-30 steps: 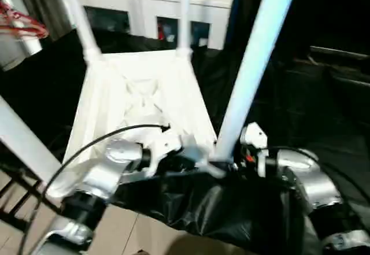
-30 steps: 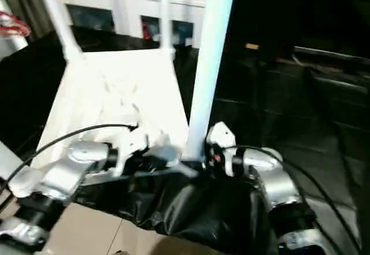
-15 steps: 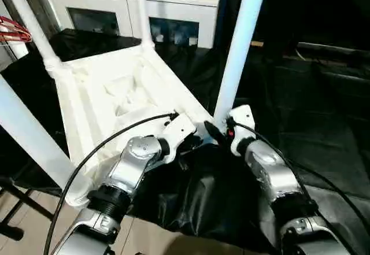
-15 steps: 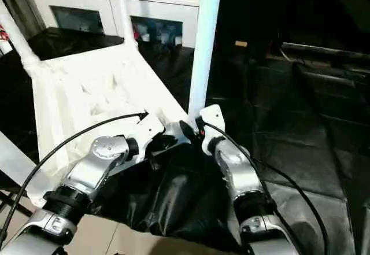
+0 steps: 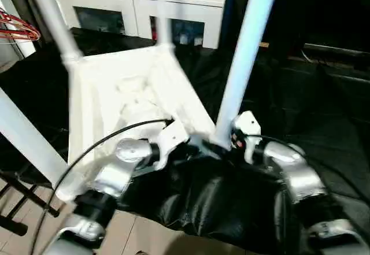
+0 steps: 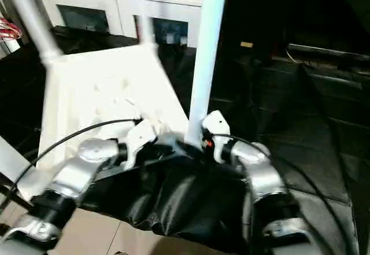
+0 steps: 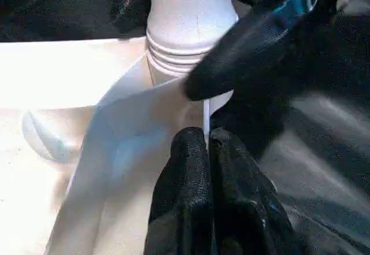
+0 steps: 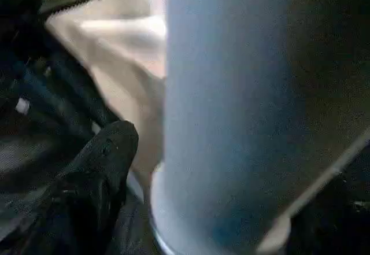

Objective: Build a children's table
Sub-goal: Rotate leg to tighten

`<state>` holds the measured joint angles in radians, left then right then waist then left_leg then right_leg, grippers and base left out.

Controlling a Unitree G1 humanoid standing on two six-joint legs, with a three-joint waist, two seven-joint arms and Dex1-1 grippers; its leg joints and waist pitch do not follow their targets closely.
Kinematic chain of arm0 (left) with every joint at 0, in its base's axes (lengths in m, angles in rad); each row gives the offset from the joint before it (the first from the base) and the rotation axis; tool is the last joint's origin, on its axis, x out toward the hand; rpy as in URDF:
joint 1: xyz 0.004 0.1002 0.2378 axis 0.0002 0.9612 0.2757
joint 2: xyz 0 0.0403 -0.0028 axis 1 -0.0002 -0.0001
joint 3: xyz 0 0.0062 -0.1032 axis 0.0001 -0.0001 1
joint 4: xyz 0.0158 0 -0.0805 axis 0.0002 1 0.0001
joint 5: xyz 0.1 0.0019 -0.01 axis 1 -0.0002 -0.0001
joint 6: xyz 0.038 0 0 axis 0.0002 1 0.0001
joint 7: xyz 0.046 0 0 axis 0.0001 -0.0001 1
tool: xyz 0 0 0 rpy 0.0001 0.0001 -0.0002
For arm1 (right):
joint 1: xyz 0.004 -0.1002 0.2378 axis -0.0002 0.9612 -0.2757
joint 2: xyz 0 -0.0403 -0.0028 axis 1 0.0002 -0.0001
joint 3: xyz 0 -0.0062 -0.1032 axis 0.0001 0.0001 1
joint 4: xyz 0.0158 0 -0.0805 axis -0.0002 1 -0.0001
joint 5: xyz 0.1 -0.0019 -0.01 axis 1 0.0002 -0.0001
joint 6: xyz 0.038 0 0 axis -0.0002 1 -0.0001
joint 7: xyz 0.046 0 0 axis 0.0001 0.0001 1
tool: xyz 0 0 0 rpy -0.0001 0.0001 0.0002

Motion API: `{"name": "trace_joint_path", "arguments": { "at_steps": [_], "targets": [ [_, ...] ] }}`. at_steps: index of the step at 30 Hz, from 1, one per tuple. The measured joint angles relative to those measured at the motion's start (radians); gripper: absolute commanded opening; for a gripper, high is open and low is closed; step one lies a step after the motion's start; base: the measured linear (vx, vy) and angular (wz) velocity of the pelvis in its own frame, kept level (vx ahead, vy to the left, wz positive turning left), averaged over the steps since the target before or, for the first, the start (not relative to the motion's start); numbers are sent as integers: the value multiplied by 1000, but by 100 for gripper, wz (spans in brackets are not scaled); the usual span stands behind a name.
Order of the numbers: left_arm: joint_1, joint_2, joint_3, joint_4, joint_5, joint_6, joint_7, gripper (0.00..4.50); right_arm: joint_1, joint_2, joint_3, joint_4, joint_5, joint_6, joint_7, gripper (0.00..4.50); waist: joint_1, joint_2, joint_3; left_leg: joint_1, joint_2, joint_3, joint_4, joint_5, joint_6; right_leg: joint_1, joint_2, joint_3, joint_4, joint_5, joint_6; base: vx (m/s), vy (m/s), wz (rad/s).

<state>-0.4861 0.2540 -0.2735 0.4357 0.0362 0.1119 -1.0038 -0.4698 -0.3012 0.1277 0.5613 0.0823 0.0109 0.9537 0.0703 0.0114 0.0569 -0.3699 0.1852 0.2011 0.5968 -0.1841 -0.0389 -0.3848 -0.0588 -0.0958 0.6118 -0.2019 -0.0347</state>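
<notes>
Item: children's table (image 5: 127, 102), white plastic, lying upside down on the black-draped bench (image 5: 219, 203) in front of me, ribbed underside facing up.

Legs: four long white tubes stand up from the corner sockets, long axes near vertical, running out of the top of the head views. The near right leg (image 5: 243, 64) rises between my two wrists; the near left leg (image 5: 26, 139) leans out toward the left edge; the far left leg (image 5: 52, 18) and far right leg (image 5: 162, 21) stand at the far corners. The tabletop's long axis runs from near to far.

Head views: whole tabletop, both silver forearms meeting at the near right corner, a white cabinet (image 5: 144, 9) with glass doors beyond.

Left wrist view, close detail: ringed collar at the base of the near right leg seated in its socket, and a thin white rib of the tabletop. My left claw (image 7: 207, 145) is closed narrow, fingertips pinching that rib just beside the socket.

Right wrist view: the near right leg as a broad pale column, one black finger (image 8: 98, 174) just beside its base. My right claw (image 5: 228, 142) is at that leg's foot; how wide it is I cannot tell.
</notes>
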Motion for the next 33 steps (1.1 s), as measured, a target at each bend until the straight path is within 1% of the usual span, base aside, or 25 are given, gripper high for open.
{"name": "trace_joint_path", "arguments": {
  "at_steps": [2,4,7,8,9,11,14,23,24,26,28,30,33],
  "targets": [
    [2,14,-1,-1,-11,-4,-33,0,0,-20,7,0,2,-1,54,383,2,0,0,0,0,0,0,0,0,0,0,0,0,0,0,0,0,0],
    [3,27,-2,-1,-21,-9,-64,0,0,-37,9,0,17,0,99,356,6,0,0,0,0,0,0,0,0,0,0,0,0,0,0,0,0,0],
    [4,42,-6,-2,-33,-12,-96,0,0,-60,20,-10,35,5,154,344,13,0,0,0,0,0,0,0,0,0,0,0,0,0,0,0,0,0],
    [4,46,-7,-2,-36,-14,-104,0,0,-65,22,-11,36,5,166,319,16,-1,0,0,0,0,0,0,0,0,0,0,0,0,0,0,0,0],
    [4,50,-8,-2,-39,-18,-110,0,0,-68,23,-11,36,5,173,319,18,-1,0,0,0,0,0,0,0,0,0,0,0,0,0,0,0,0],
    [4,54,-8,-2,-41,-22,-118,0,0,-68,26,-11,36,5,183,311,19,-1,1,0,0,0,0,0,0,0,0,0,0,0,0,0,0,0],
    [4,56,-8,-2,-41,-25,-122,0,0,-69,26,-11,37,5,189,280,19,-1,1,0,0,0,0,0,0,0,0,0,0,0,0,0,0,0],
    [4,58,-9,-1,-41,-31,-120,0,7,-67,25,-17,42,5,190,269,20,-1,1,-1,0,0,0,0,0,0,0,0,0,0,0,0,0,0],
    [4,52,-9,2,-34,-31,-102,0,9,-58,23,-16,39,4,166,268,20,-1,1,0,0,0,0,0,0,0,0,0,1,0,0,0,0,0],
    [-3,23,-3,20,-8,-31,-28,0,10,-13,0,3,19,2,52,268,15,-2,1,0,1,0,1,0,0,0,0,0,1,0,0,0,0,0],
    [-23,-15,-1,49,16,-24,50,0,7,33,-26,25,-3,0,-79,267,1,-2,0,1,0,0,2,0,0,0,0,0,1,1,0,0,0,0],
    [-29,-38,1,58,35,-14,103,0,5,64,-38,39,-15,-3,-166,267,-6,-2,0,1,0,0,2,0,0,0,0,0,1,1,0,0,0,0],
    [-50,-79,6,89,61,7,193,0,-5,138,-61,68,-42,-15,-352,267,-17,-2,0,2,0,0,1,0,0,1,0,0,1,1,0,0,0,0]
  ]
}}
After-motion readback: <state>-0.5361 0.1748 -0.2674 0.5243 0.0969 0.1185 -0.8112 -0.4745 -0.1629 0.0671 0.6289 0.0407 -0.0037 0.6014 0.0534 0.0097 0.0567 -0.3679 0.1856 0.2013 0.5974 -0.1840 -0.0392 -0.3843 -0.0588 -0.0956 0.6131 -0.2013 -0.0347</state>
